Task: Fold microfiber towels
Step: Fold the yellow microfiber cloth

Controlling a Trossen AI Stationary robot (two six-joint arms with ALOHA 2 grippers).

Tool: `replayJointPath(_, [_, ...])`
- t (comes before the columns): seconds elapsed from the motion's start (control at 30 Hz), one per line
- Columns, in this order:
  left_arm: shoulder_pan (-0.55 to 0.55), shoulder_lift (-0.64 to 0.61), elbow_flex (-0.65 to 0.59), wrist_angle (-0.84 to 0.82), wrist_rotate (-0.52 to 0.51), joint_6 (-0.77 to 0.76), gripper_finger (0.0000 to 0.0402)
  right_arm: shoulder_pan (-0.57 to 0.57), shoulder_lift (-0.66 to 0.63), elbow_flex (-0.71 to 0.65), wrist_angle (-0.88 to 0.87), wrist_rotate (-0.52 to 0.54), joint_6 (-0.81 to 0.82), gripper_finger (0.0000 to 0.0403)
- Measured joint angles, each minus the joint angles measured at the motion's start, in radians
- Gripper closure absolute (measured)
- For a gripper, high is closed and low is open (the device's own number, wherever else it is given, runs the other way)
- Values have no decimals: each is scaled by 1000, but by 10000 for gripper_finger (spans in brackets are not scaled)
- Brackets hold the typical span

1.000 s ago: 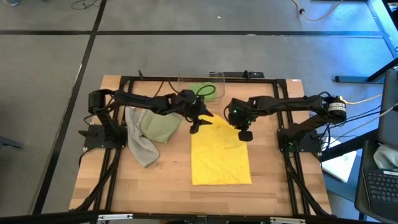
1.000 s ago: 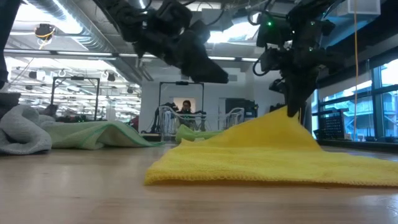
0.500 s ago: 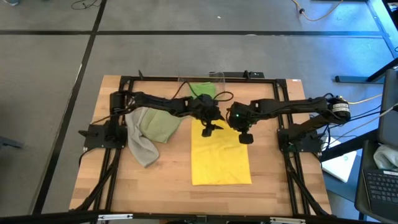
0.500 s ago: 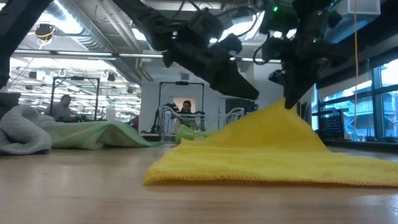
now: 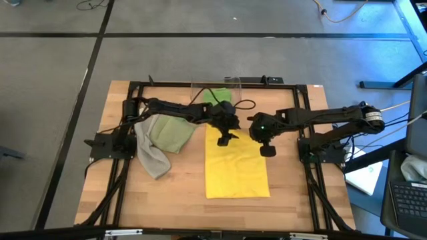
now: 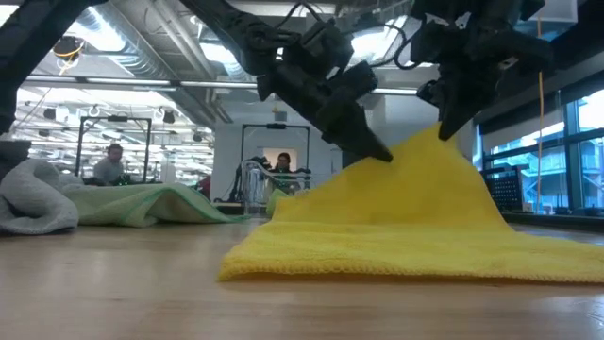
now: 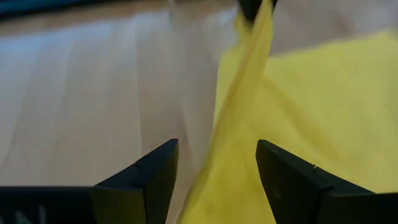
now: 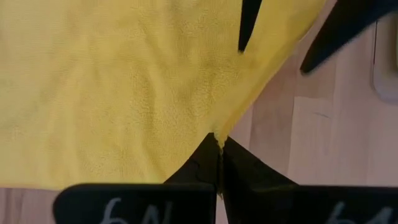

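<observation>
The yellow towel point(image 5: 237, 167) lies spread on the table's middle, its near part flat on the wood. My right gripper point(image 5: 265, 148) is shut on the towel near its far right corner and holds that part up as a peak point(image 6: 439, 142). My left gripper point(image 5: 227, 137) is open at the towel's far left. In the left wrist view its fingers point(image 7: 217, 149) stand on either side of the raised yellow edge point(image 7: 242, 81); whether they touch it, I cannot tell. The grey towel point(image 5: 152, 159) and the pale sage towel point(image 5: 171, 135) lie crumpled at the left. My right gripper pinches the yellow towel's edge point(image 8: 219, 138) between its two shut fingers, near the far right corner. The fingers come from above, slanting down. The held part is lifted into a peak, and the cloth slopes down from it to the table, where the rest lies flat.
A clear plastic bin point(image 5: 232, 83) stands at the far edge with the bright green towel point(image 5: 217, 97) in it. Bare wood lies at the near edge and the right of the yellow towel. People and carts show in the room beyond the table.
My left gripper has gone toward the table's right and down, a little way along the yellow towel's far edge. My right gripper has lifted its held corner a little, so the yellow peak stands higher than before.
</observation>
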Motion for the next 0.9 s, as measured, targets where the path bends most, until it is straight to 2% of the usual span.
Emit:
replayJointPath(0.13, [1, 0, 0, -98, -114, 33, 191, 0, 0, 0, -14, 2, -1, 393])
replayJointPath(0.5, [19, -3, 0, -301, -239, 31, 191, 0, 1, 0, -45, 2, -1, 393])
replayJointPath(0.9, [63, -25, -1, -465, -251, -22, 191, 0, 1, 0, -58, 2, 2, 393])
